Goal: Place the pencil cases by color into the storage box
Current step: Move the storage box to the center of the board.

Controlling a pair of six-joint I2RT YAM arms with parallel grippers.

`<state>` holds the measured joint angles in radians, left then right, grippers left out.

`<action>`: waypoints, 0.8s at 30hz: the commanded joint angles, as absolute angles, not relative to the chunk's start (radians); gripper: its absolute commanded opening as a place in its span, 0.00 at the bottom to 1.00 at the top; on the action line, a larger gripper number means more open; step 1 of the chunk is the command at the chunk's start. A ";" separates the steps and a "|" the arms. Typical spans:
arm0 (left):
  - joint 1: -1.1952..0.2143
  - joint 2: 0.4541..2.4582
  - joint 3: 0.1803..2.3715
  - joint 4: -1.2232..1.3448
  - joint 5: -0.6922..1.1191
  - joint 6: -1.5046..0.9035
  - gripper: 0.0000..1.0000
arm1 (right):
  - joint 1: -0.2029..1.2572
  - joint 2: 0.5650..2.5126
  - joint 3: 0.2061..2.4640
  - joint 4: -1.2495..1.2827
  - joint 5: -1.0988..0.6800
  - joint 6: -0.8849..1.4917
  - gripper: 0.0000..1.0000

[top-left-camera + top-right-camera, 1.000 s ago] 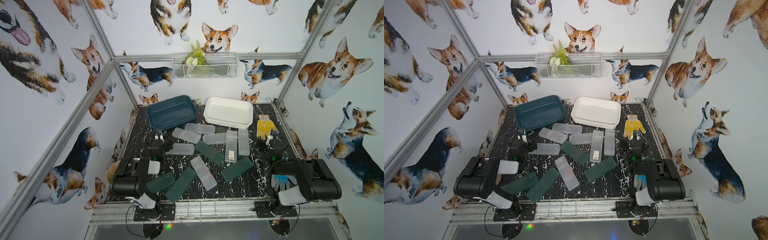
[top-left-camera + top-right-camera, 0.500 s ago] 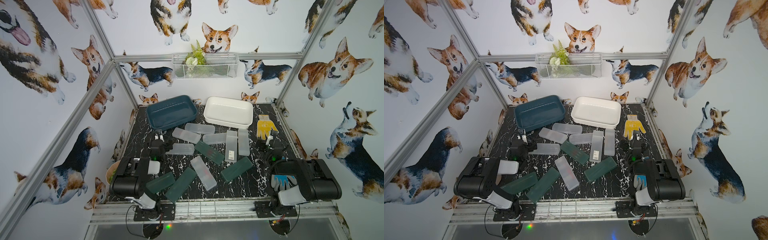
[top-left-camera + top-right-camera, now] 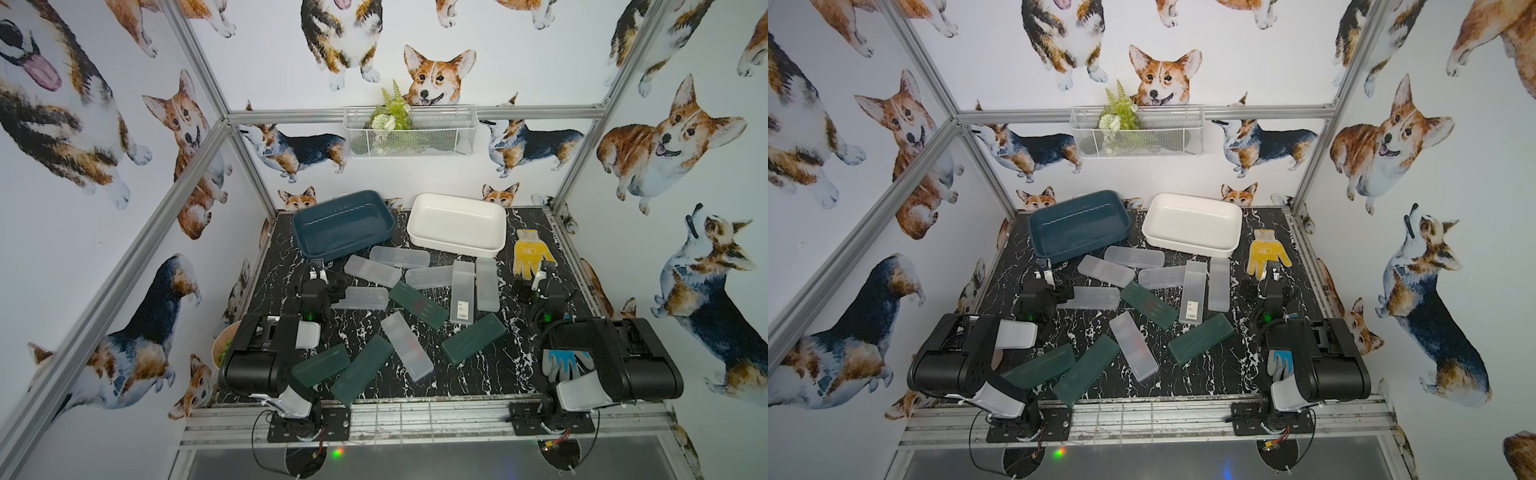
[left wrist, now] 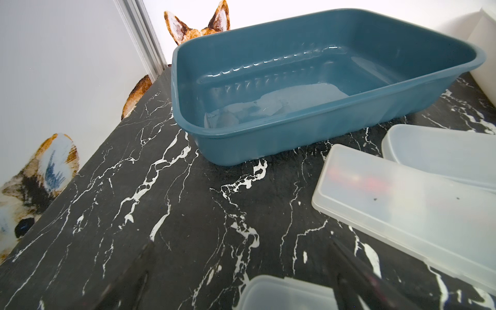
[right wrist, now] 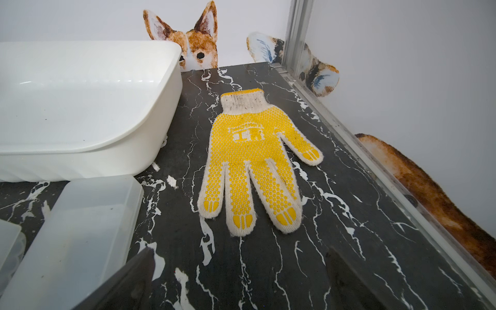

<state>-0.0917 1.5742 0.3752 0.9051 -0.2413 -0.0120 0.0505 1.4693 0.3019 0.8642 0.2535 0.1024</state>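
Though illegible, label [image 3: 462, 309] on pencil case [image 3: 463, 280]; left end effector [image 4: 241, 244], right end effector [image 5: 239, 251] wide.

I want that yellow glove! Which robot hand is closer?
Right. The right gripper sits just short of the yellow glove; the left gripper is far off by the blue box.

Setting: robot-lab test cell.
Enclosure: aluminium frame [image 3: 291, 113] carrying white walls [image 3: 270, 62] printed with corgis.
Work surface: black marble-pattern tabletop [image 3: 490, 374].
Fixtures: black arm mounts [image 3: 307, 428] bolted to the front metal rail [image 3: 428, 415]; wire basket [image 3: 436, 133] on the back wall.
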 commanded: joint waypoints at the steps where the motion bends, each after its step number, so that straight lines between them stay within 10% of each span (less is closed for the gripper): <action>1: -0.090 1.570 0.376 0.940 -0.239 -0.003 1.00 | 0.051 1.468 0.303 0.904 0.250 0.087 1.00; 24: -0.093 1.571 0.391 0.911 -0.220 0.005 1.00 | 0.050 1.468 0.310 0.891 0.246 0.088 1.00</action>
